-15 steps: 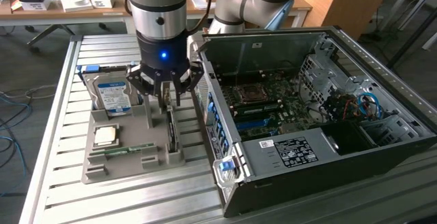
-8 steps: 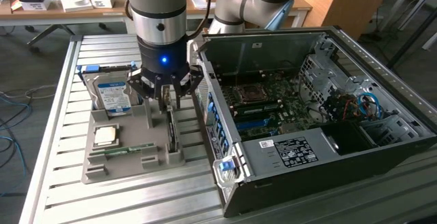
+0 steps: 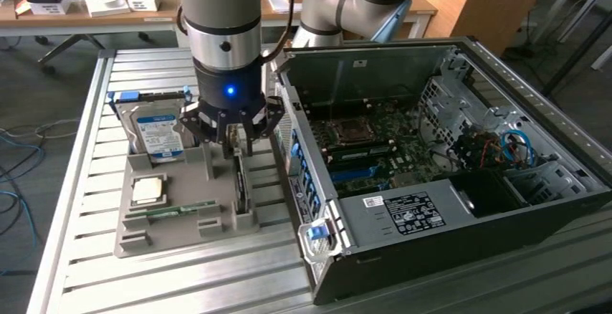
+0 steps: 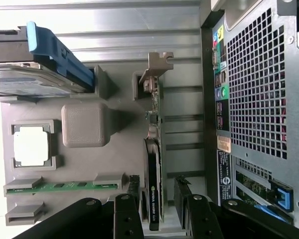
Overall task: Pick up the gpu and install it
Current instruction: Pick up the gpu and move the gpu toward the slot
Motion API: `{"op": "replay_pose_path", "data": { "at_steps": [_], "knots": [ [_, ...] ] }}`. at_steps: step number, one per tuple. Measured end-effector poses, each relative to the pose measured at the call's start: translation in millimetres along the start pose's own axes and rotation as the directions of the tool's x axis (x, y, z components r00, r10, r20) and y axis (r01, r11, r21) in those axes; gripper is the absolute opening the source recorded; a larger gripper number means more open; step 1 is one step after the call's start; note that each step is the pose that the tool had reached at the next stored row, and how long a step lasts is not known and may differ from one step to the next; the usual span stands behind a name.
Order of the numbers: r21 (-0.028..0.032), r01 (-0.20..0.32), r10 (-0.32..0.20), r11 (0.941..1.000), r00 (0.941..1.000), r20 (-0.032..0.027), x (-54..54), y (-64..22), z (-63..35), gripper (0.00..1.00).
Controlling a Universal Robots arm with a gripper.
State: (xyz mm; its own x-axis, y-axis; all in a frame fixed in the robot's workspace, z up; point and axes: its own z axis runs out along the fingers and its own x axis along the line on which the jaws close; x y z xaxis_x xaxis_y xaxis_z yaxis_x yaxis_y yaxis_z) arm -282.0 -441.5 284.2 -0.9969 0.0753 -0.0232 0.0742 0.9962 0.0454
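Fingers [image 4: 125, 215] of the gripper [image 3: 232, 133] stand partly open, holding nothing, on either side of the gpu [image 3: 240, 185], which stands on edge in the grey holder tray [image 3: 134, 236]. The arm points straight down. In the exterior view, the hard drive [image 3: 156, 131] lies at nine o'clock and the computer case [image 3: 383, 50] at three.

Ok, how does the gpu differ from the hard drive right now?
The gpu stands on its thin edge in a narrow slot; the hard drive shows its broad labelled face to the side. The gpu looks dark, almost black; the hard drive is silver with a blue-white label. The open gripper straddles the gpu, while the hard drive sits clear of it. Both rest in the grey holder, unheld.
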Motion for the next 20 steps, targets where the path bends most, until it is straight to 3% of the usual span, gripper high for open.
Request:
{"op": "replay_pose_path", "data": {
  "at_steps": [12, 20],
  "knots": [
    [-0.0001, 0.0, 0.0, 1.0, 1.0, 0.0001, -0.1, -2.5, 3.4, 0.42],
    [0.0, 0.0, 0.0, 1.0, 1.0, 0.0, 0.1, -3.0, 13.3, 0.42]
  ]
}}
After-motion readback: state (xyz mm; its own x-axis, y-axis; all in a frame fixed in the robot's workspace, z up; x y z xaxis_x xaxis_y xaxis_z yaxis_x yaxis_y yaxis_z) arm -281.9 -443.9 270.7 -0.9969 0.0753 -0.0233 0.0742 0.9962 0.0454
